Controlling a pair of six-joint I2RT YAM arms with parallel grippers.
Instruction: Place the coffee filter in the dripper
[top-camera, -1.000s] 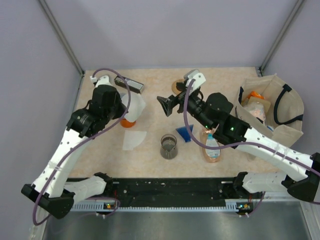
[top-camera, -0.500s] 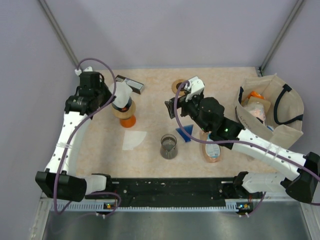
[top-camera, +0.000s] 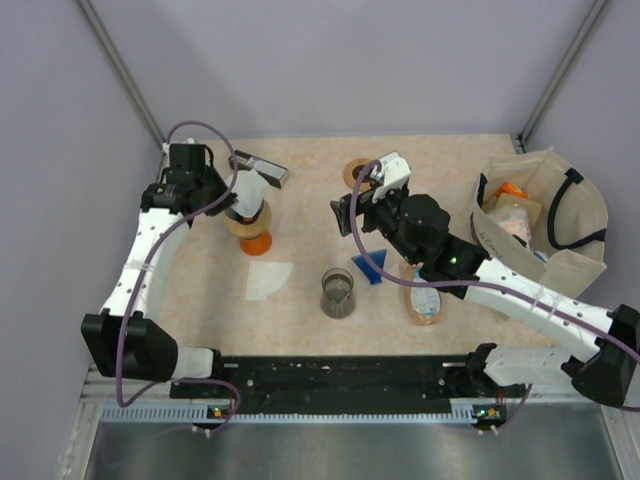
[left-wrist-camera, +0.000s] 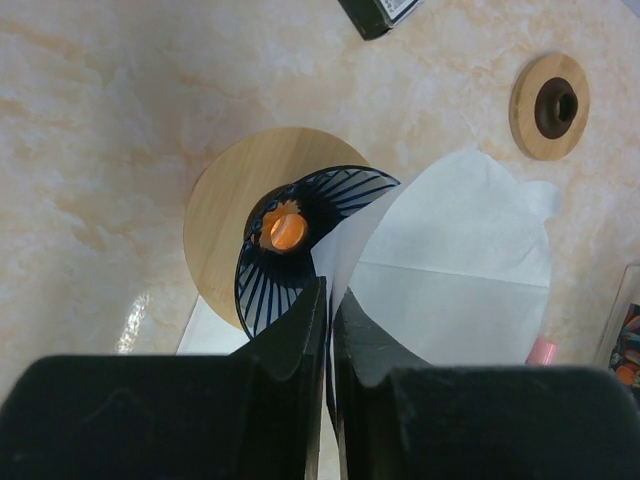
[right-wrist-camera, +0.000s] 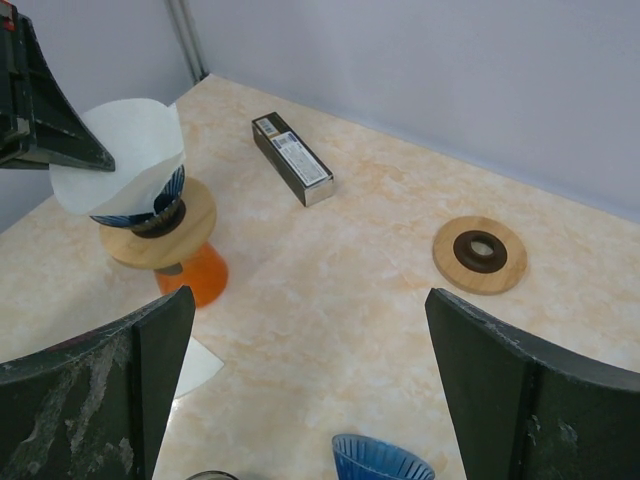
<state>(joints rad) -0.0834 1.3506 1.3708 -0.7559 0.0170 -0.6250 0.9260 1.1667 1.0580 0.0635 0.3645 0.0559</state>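
Observation:
A blue ribbed dripper (left-wrist-camera: 285, 255) sits on a wooden disc (left-wrist-camera: 220, 215) over an orange base (right-wrist-camera: 190, 275), at the left of the table (top-camera: 248, 222). A white paper coffee filter (left-wrist-camera: 450, 260) stands open in the dripper, leaning to one side and leaving part of the ribs bare; the right wrist view shows it too (right-wrist-camera: 125, 150). My left gripper (left-wrist-camera: 330, 300) is shut on the filter's rim, just left of the dripper (top-camera: 230, 200). My right gripper (right-wrist-camera: 305, 310) is open and empty above mid-table (top-camera: 345, 213).
A second flat filter (top-camera: 268, 280) lies in front of the dripper. A spare blue dripper (top-camera: 370, 265), a glass beaker (top-camera: 338, 293) and a lying bottle (top-camera: 425, 298) are at centre. A dark box (top-camera: 258, 168) and wooden ring (top-camera: 355, 172) lie behind. A canvas bag (top-camera: 560, 215) stands right.
My left arm has swung out to the left, uncovering the dripper, still pinching the filter, which now rests in it. My right gripper has dropped slightly.

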